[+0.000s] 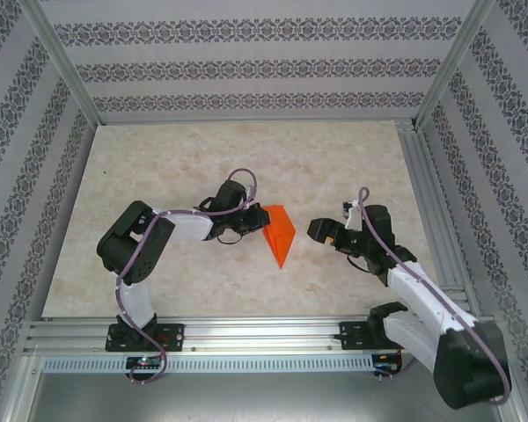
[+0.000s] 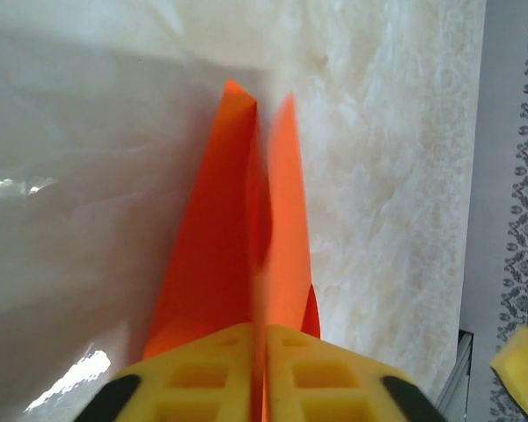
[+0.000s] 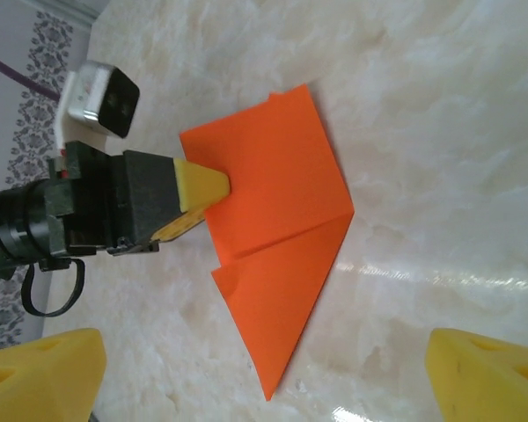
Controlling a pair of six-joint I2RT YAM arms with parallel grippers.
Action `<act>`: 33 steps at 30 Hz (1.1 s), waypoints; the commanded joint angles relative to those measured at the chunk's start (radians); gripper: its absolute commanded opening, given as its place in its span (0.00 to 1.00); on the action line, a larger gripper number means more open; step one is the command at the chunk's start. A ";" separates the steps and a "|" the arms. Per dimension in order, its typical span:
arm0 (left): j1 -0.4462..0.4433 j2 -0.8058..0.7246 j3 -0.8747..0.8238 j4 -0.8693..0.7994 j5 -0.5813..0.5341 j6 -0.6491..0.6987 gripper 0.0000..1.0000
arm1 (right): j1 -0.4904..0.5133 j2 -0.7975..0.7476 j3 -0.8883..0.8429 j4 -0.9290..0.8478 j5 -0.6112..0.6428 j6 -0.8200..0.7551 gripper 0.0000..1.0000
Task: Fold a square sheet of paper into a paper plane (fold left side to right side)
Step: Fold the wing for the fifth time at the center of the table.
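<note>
Table, top view: a marbled table (image 1: 158, 176) is shut in by patterned walls (image 1: 246, 66) on three sides, with a rail (image 1: 246, 334) along the near edge. Wide bare room is left behind the paper and out to both sides.
Paper, top view: the paper (image 1: 280, 233), folded to a point aimed at the rail, is set near the table's middle, between the two grippers.
Grippers, top view: the left gripper (image 1: 253, 225) is clamped on the paper's left edge. The right gripper (image 1: 320, 230) is held with jaws apart just right of the paper, not touching it.
Grip, left wrist: the yellow fingers (image 2: 202, 378) are closed on the paper, whose layers are splayed to either side of the pinch. Whether every layer is caught cannot be told.
Risk, left wrist: one layer alone may be dragged over, so the crease would be skewed.
Edges, right wrist: the paper's right edge and tip are left free on the table, with nothing pressed on them.
Risk, right wrist: with no hold-down, the whole paper may be slid or swung instead of folded. The small bite at the edge may be lost.
Room, right wrist: the rightward path is narrowed by the open right gripper, so a bump is judged possible.
</note>
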 commanded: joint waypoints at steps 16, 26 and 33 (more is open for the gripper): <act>0.023 -0.280 -0.103 0.048 0.200 0.110 0.00 | -0.070 0.534 0.260 0.386 -0.505 -0.165 0.74; 0.025 -0.299 -0.102 0.088 0.258 0.100 0.00 | -0.003 0.585 0.290 0.403 -0.577 -0.142 0.62; 0.033 -0.298 -0.111 0.085 0.256 0.095 0.00 | 0.000 0.587 0.287 0.400 -0.588 -0.133 0.51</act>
